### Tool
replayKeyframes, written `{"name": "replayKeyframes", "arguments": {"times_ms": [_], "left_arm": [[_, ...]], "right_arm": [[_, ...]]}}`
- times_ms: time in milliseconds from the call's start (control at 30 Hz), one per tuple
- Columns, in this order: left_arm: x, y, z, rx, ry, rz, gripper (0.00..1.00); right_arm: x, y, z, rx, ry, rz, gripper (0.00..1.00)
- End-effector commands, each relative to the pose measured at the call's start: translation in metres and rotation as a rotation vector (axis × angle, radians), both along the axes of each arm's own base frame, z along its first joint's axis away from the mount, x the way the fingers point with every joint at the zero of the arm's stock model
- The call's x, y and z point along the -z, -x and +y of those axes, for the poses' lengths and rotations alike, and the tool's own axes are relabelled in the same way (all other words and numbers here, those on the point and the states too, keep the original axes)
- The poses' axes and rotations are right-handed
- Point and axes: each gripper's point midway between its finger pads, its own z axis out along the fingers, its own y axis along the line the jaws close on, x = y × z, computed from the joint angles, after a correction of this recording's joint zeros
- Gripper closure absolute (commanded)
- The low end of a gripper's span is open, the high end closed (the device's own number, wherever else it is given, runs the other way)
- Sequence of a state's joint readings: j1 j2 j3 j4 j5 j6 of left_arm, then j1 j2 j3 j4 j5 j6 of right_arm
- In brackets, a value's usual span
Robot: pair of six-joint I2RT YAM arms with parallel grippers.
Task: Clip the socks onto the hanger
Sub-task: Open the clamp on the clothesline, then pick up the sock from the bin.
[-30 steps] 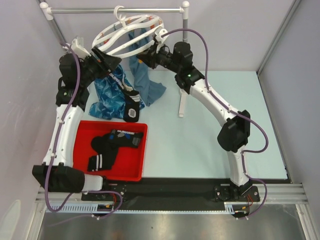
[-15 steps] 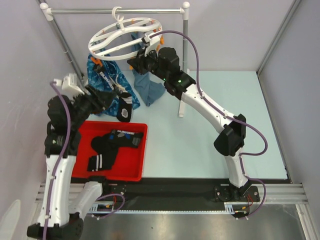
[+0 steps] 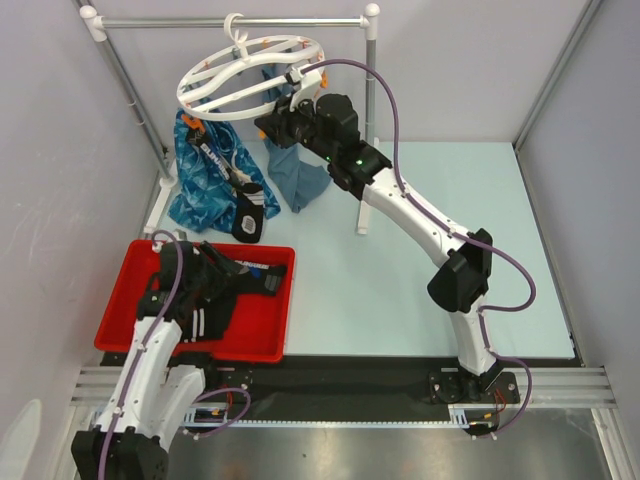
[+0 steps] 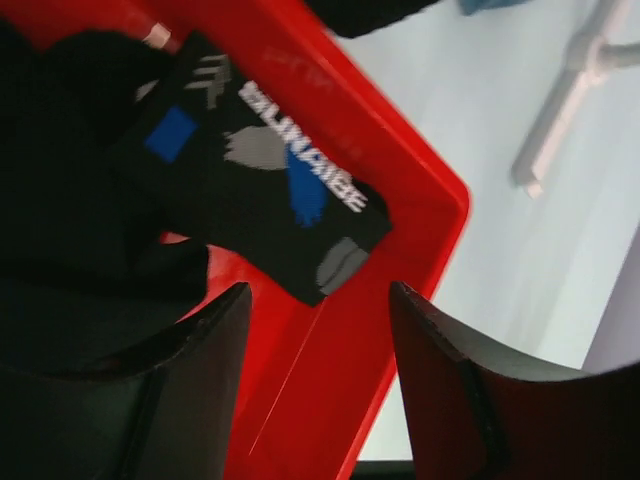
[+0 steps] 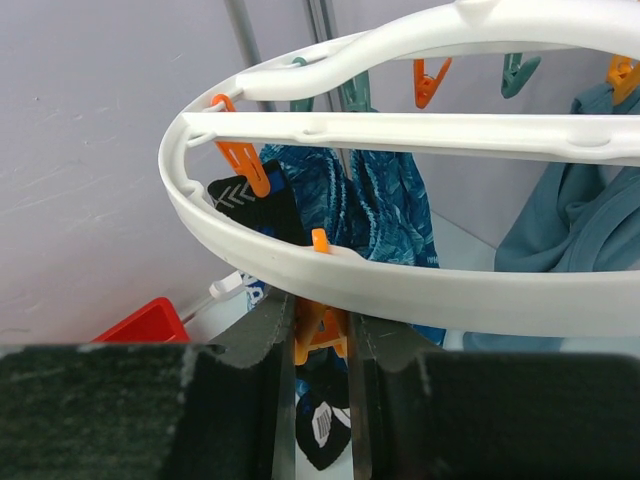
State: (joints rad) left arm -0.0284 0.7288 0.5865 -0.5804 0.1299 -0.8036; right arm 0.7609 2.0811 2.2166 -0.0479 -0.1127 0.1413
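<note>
The white ring hanger [image 3: 215,88] [image 5: 420,290] hangs from the rail at the back. My right gripper [image 3: 292,100] [image 5: 322,335] is shut on an orange clip [image 5: 322,328] under the ring's near rim. One black sock [image 3: 250,215] [image 5: 255,205] hangs from the ring beside the blue cloth. More black socks [image 3: 235,280] lie in the red tray, one with white lettering [image 4: 270,185]. My left gripper [image 3: 200,283] [image 4: 320,340] hovers open over the tray, just short of that lettered sock, nothing between its fingers [image 4: 190,380].
The red tray [image 3: 120,305] [image 4: 400,300] sits at the front left. A blue patterned cloth [image 3: 200,170] and a teal cloth [image 3: 300,178] hang from the ring. The grey rail stand [image 3: 230,22] spans the back, its white foot [image 3: 364,215] on the table.
My left arm has swung down from the hanger to the red tray, jaws open. The hanger swung left a second ago; the right gripper still clamps the clip.
</note>
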Motion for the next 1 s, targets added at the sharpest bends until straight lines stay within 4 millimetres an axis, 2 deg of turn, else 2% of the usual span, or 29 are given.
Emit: {"name": "replayKeyframes", "arguments": {"times_ms": [0, 167, 367, 500, 633, 967], "left_arm": [[-0.003, -0.018, 0.014, -0.147, 0.02, -0.028, 0.38], [0.022, -0.028, 0.034, -0.248, -0.028, 0.073, 0.4], [0.016, -0.048, 0.045, -0.261, -0.095, 0.016, 0.43], [0.022, -0.053, 0.07, -0.287, -0.164, 0.023, 0.43], [0.038, -0.055, 0.068, -0.251, -0.135, 0.044, 0.4], [0.059, -0.066, 0.07, -0.253, -0.115, 0.069, 0.46]], "right_arm": [[-0.032, 0.013, -0.003, -0.012, -0.047, -0.041, 1.0], [-0.027, 0.015, -0.002, -0.021, -0.039, -0.038, 1.0], [-0.02, 0.015, -0.001, -0.021, -0.016, -0.036, 1.0], [-0.02, 0.018, 0.0, -0.033, -0.017, -0.039, 1.0], [-0.015, 0.017, 0.0, -0.034, -0.015, -0.03, 1.0], [-0.015, 0.019, 0.002, -0.049, -0.02, -0.03, 1.0]]}}
